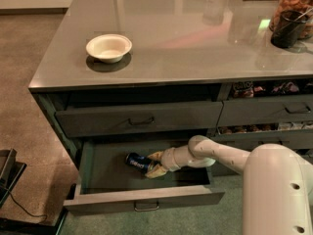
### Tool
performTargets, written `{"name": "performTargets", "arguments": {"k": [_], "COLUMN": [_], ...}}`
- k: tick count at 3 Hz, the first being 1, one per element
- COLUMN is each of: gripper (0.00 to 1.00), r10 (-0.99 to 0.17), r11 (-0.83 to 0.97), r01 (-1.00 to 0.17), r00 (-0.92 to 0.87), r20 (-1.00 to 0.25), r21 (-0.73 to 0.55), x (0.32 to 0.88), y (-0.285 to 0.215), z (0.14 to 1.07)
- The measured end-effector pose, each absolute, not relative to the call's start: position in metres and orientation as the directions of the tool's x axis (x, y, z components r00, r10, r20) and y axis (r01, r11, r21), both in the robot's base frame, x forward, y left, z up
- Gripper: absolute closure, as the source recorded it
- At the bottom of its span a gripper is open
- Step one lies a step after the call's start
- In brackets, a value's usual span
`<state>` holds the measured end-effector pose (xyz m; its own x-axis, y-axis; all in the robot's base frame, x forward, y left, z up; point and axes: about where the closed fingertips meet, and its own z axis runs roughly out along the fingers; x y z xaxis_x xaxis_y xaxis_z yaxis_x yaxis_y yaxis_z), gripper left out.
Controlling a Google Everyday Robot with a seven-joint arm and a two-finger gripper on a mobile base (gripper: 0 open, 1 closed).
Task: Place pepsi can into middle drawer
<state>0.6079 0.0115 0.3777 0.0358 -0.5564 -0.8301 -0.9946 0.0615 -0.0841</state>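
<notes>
Glossy grey bench (195, 43), brown carpet (29, 106). In the open middle drawer (146, 199), my tool (155, 163) clasps the pepsi can (137, 161), which lies lengthwise left-right.

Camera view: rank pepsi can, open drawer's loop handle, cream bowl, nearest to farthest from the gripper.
Gripper is inside the open middle drawer.
1. pepsi can, at its tip, left.
2. loop handle, drawer front, below.
3. cream bowl, countertop, upper left.

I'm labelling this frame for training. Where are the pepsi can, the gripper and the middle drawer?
pepsi can (137, 161): camera view, middle of its blue side.
gripper (150, 164): camera view, its front end, inside the drawer at the can.
middle drawer (107, 202): camera view, left part of its front panel.
</notes>
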Motion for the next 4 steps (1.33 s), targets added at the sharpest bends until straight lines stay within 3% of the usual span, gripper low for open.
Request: {"name": "performTargets", "arguments": {"k": [1,4], "gripper": [0.81,0.12], "r10": [-0.556,-0.556], "r11": [0.063,0.063], "r01": [-0.994,-0.994], "r00": [0.036,0.036], "r20": [-0.831,-0.831], "r21": [-0.085,-0.085], "x": [0.6088,0.6088], "y": [0.0116,0.0116], "z": [0.3769,0.3769]}}
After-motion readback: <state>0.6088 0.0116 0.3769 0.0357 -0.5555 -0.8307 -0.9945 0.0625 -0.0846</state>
